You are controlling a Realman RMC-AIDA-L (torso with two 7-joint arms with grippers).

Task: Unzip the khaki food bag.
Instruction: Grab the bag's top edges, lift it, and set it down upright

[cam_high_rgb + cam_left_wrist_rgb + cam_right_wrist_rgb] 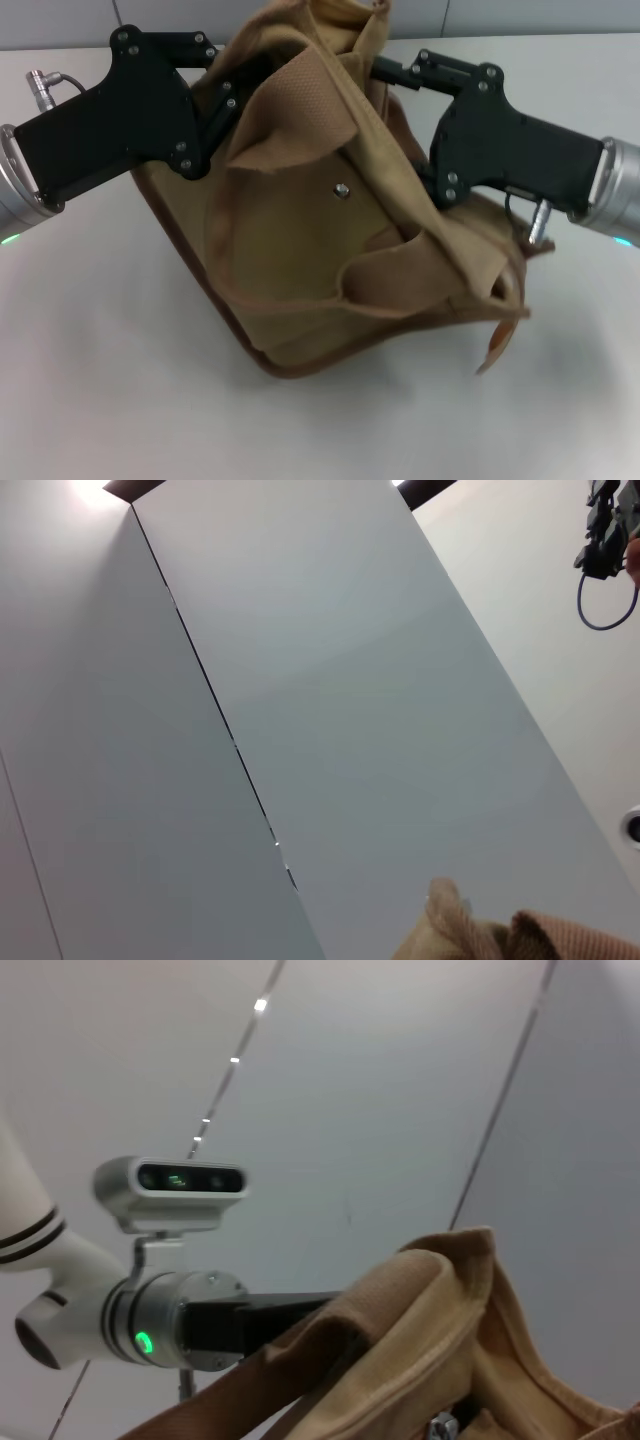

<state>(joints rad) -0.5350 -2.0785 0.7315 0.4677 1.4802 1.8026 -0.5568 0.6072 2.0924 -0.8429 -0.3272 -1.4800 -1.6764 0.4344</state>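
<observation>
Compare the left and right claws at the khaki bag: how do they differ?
The left claw meets the khaki food bag at its left upper corner; the right claw reaches in from the right, near the top. Both claws' tips are buried in fabric folds, but the left is clamped on the bag while the right is part open.

Even, cool overhead light falls on the pale table (90, 330), and the khaki food bag (330, 260) throws only a soft, diffuse shadow toward 5 o'clock, where its trailing strap end is smeared by motion blur. In the left wrist view a hot glare burns out the corner at 11 o'clock, the grey wall panels (330, 680) are evenly lit, and the scrap of fabric at 5 o'clock is soft and out of focus. The right wrist view is dimmer, with small bright glints strung along a panel seam (235, 1060) toward 12 o'clock and close canvas folds slightly blurred
</observation>
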